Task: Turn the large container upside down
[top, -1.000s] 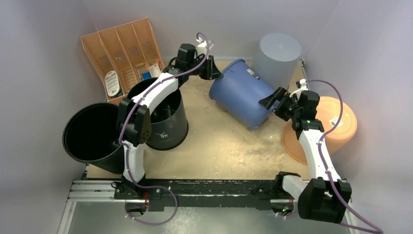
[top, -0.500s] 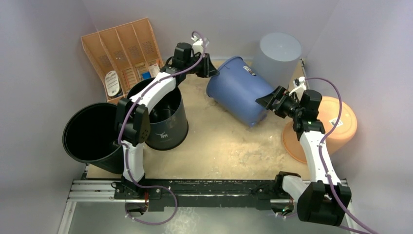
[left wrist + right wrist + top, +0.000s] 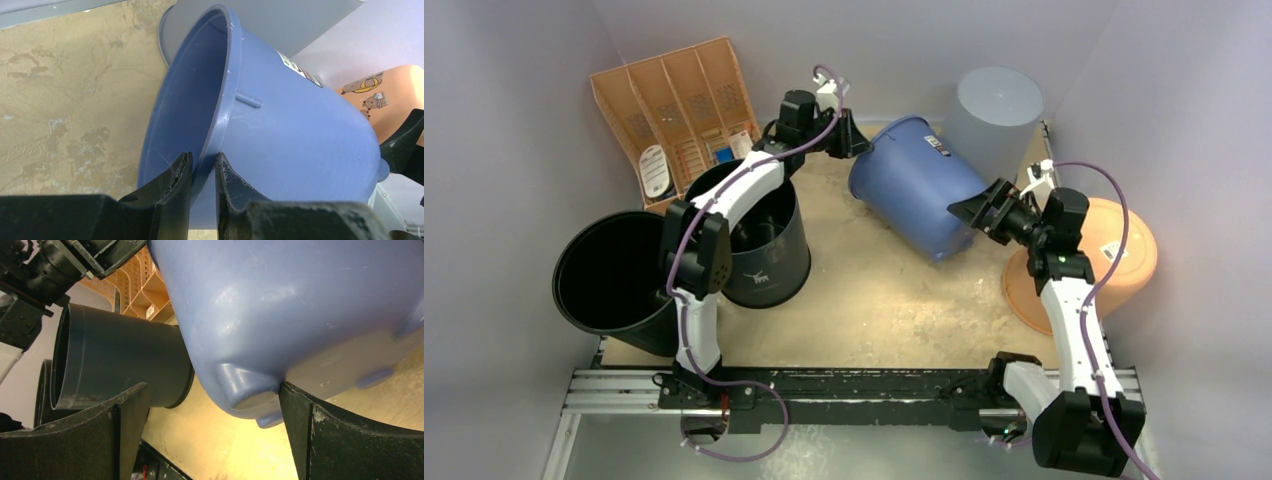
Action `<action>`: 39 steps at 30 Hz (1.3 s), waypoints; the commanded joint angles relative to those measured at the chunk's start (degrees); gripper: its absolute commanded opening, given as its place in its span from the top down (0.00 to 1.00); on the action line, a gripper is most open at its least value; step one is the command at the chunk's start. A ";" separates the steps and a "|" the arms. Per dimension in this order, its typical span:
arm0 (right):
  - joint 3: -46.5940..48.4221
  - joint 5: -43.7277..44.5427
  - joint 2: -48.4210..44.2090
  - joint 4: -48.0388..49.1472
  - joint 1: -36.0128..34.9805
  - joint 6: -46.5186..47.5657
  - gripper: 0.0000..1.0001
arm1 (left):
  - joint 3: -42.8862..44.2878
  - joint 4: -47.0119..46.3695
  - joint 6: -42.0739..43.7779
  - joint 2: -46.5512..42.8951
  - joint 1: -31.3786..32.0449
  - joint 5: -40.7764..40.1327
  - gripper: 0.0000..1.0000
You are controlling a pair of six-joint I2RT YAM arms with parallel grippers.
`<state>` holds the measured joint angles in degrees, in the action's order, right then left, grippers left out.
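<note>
Left gripper (image 3: 202, 161) is clamped on the rim of the blue container (image 3: 300, 130), which lies tilted on its side at the far middle of the table (image 3: 864, 300), near the grey cylinder (image 3: 994, 115), while the right gripper (image 3: 214, 390) stands spread wide around its bottom edge.

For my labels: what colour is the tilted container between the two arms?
The container is plain blue; the top external view shows it best.
</note>
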<state>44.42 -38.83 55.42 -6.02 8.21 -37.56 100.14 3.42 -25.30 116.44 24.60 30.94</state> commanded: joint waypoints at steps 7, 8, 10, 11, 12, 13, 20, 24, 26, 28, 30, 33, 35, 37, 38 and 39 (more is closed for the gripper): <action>13.90 -6.00 -0.45 4.22 -3.10 -3.83 0.00 | -1.20 5.27 -2.00 -0.18 4.16 -2.07 1.00; 14.46 -6.00 -0.14 5.04 -3.44 -4.46 0.00 | -1.22 4.98 -2.51 -0.52 4.36 -2.03 1.00; 15.56 -5.11 0.86 6.55 -4.31 -5.37 0.00 | -1.54 3.95 -4.25 -0.82 4.49 -1.35 1.00; 16.13 -4.61 1.72 7.35 -4.79 -5.68 0.00 | -1.67 3.48 -5.07 -0.86 4.49 -0.84 1.00; 16.67 -4.24 2.54 8.29 -5.47 -5.98 0.00 | -1.86 3.18 -5.65 -0.87 4.49 -0.50 1.00; 17.29 -3.46 3.42 8.94 -6.27 -6.18 0.00 | -2.32 2.39 -6.41 -0.89 4.49 -0.02 1.00; 18.52 0.42 10.13 11.58 -9.30 -5.06 0.00 | -6.51 -1.91 -9.61 -0.54 4.49 1.47 1.00; 19.34 2.01 13.81 13.57 -9.39 -4.78 0.00 | -8.17 -2.93 -10.69 -0.27 4.58 1.45 1.00; 20.53 2.57 16.23 14.52 -9.44 -4.68 0.00 | -7.46 -1.30 -9.67 0.07 4.58 0.53 1.00; 23.36 2.85 19.07 14.78 -9.49 -4.22 0.00 | -6.28 1.27 -8.02 0.28 4.58 -1.13 1.00; 25.95 3.03 22.23 14.75 -9.70 -3.68 0.00 | -5.02 3.68 -6.44 0.21 4.58 -2.77 1.00; 28.74 2.95 25.51 15.67 -9.94 -3.66 0.00 | -1.79 8.32 -3.60 -0.14 4.50 -5.92 0.88; 30.57 2.19 27.39 15.45 -10.34 -3.70 0.00 | 0.66 11.28 -1.19 -0.74 4.49 -8.24 0.80; 31.85 1.99 28.05 15.64 -11.10 -3.75 0.00 | 3.11 14.29 0.67 -1.74 4.37 -11.34 0.70; 32.34 2.29 28.15 15.68 -11.61 -3.63 0.00 | 4.14 15.40 1.53 -2.42 4.26 -12.87 0.67; 32.84 2.58 28.28 15.44 -12.05 -3.35 0.00 | 5.01 16.50 2.09 -3.52 4.17 -15.14 0.65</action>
<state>75.42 -35.53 82.15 13.56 -1.83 -41.63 98.41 16.86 -27.73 116.68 27.46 20.67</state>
